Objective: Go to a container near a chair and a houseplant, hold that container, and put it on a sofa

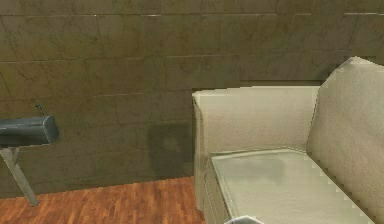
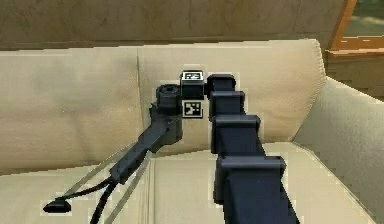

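Observation:
A beige sofa (image 2: 80,90) spans the arm side view, its back cushions above and its seat below. My dark arm (image 2: 245,160) rises from the bottom edge over the seat. The gripper (image 2: 78,212) hangs down to the left from its body, and its thin fingers (image 2: 120,170) slant toward the seat cushion. I cannot tell whether it holds anything. In the forward view the same sofa (image 1: 260,120) stands at the right, showing an armrest, a seat cushion and a tall back. A small pale-rimmed dark shape (image 1: 240,218) sits at the bottom edge by the seat's front corner.
A dark tiled wall (image 1: 120,70) closes the forward view close ahead. A dark cylinder on grey metal legs (image 1: 25,130) stands at the left edge. Reddish wood floor (image 1: 110,205) lies between it and the sofa. A wooden window frame shows behind the sofa back.

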Tool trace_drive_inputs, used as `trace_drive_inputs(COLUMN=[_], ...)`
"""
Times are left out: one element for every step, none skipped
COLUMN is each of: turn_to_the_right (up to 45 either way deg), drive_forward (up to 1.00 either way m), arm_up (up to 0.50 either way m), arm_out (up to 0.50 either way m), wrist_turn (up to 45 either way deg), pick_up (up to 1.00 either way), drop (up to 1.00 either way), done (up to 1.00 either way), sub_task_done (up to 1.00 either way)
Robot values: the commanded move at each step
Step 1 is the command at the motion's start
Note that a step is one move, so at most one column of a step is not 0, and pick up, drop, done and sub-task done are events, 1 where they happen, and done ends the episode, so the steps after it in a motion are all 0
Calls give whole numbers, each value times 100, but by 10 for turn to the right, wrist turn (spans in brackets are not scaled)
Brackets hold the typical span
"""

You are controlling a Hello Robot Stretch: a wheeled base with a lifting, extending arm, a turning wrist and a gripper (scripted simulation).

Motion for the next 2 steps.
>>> trace_drive_inputs(turn_to_the_right=[0,0], drive_forward=[0,0], arm_up=[0,0], arm_out=[0,0], wrist_turn=[450,450], pick_up=[0,0], drop=[0,0], done=[0,0], sub_task_done=[0,0])
